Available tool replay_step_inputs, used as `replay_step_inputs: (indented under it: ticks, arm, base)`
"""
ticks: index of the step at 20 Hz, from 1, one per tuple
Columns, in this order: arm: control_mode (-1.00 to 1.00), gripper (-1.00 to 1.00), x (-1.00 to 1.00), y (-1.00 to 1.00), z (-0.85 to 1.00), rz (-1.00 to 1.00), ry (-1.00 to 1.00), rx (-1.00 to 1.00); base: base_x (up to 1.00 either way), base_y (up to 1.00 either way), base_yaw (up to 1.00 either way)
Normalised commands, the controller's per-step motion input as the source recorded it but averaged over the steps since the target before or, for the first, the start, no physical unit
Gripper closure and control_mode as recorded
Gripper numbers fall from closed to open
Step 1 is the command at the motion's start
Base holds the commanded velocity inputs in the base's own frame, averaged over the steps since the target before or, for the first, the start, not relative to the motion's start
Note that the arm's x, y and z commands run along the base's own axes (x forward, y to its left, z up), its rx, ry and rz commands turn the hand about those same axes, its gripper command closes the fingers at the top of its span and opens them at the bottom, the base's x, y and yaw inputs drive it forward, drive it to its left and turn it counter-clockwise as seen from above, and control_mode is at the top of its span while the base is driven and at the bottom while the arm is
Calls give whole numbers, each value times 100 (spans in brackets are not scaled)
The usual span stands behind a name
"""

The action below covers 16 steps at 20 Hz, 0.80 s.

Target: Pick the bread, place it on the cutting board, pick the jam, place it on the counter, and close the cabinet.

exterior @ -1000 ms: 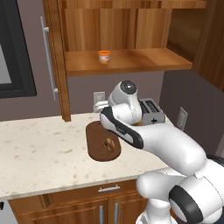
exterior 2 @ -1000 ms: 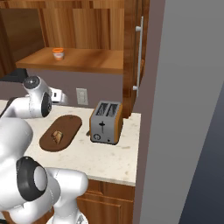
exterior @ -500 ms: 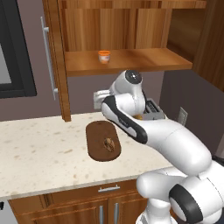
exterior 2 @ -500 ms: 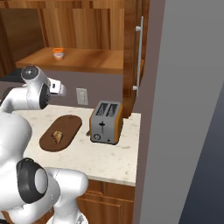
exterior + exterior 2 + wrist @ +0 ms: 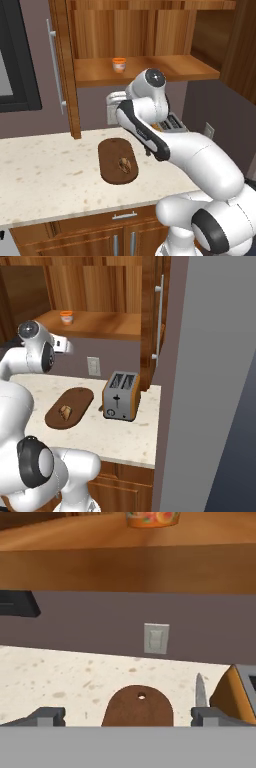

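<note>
The bread (image 5: 123,164) lies on the cutting board (image 5: 111,152), toward the board's front end, and the board lies flat on the counter (image 5: 45,175) between the wall and the front edge, just to the left of the toaster (image 5: 120,396). So the first half of the task looks done, and the step in hand is, by my judgement, the reach for the jam (image 5: 118,64). The jar stands on the open shelf of the cabinet (image 5: 150,30), near the shelf's front edge and toward its left end, well apart from anything else. The gripper (image 5: 128,716) is empty, its two fingertips (image 5: 47,716) standing far apart at the bottom of the hand view, and it is raised above the board, facing the back wall and the wall outlet (image 5: 156,638). In that view the jar sits at the very top, above the front lip of the shelf, so the hand is below shelf level. The next move calls for lifting the hand to the height of the jar, lining the wide jaws up on either side of it, and going forward over the shelf lip without striking it. The left cabinet door (image 5: 62,65) stands open, so closing is left for later.
</note>
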Motion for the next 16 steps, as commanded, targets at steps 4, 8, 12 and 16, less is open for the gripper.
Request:
replay_step_inputs:
  ticks: [4,8,12,16]
  arm:
    - [-100,-100,0,0,36,0,-3,0]
    - [-100,-100,1,0,41,0,-1,0]
    - [-100,-100,10,0,45,0,-1,0]
    - [-100,-100,8,0,37,0,-3,0]
  base:
    - [0,0,0]
    - [0,0,0]
    - [0,0,0]
    - [0,0,0]
